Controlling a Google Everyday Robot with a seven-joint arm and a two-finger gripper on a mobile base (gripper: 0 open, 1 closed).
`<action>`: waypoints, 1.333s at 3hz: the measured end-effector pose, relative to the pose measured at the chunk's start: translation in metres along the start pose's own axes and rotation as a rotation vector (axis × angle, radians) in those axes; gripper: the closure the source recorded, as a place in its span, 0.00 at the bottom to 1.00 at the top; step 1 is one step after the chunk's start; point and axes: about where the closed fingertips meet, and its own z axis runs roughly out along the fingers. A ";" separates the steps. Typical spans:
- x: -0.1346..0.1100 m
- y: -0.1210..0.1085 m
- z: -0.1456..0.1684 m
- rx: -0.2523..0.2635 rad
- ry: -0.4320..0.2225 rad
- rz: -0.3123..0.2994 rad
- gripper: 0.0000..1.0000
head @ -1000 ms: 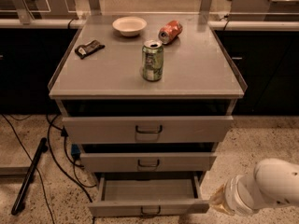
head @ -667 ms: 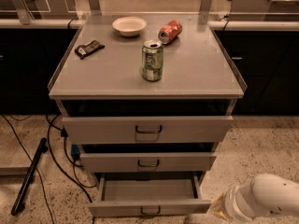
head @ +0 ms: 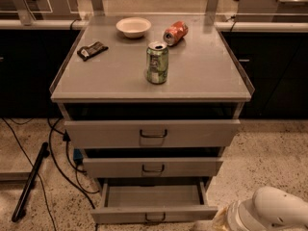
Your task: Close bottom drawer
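Camera view: the bottom drawer [head: 153, 214] of a grey metal cabinet stands pulled well out, its tray bare and its slim front panel the lowest part of the cabinet in view, with a small dark wire handle [head: 155, 218] at the panel's middle. Just to the right of that drawer and level with its front, the robot's white arm [head: 276, 211] enters from the lower corner, its pincer [head: 220, 219] at the arm's pale end, close to the drawer's right front corner but not seen touching it; whether the pincer is apart or together cannot be told. Above the bottom drawer, the middle drawer [head: 153, 167] and top drawer [head: 153, 133] each sit slightly out. Higher up, the worktop [head: 202, 76] carries a green can [head: 157, 62], a tipped red can [head: 175, 32], a white bowl [head: 133, 27] and a dark packet [head: 92, 50]. The task looks to be at the approach step, the closing push not yet begun. The next move likely calls for bringing the pincer squarely onto the front panel, then pressing straight back toward the cabinet.
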 end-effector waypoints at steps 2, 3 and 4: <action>0.029 -0.019 0.071 0.004 -0.053 0.031 1.00; 0.060 -0.037 0.136 -0.008 -0.190 -0.019 1.00; 0.060 -0.037 0.136 -0.008 -0.190 -0.019 1.00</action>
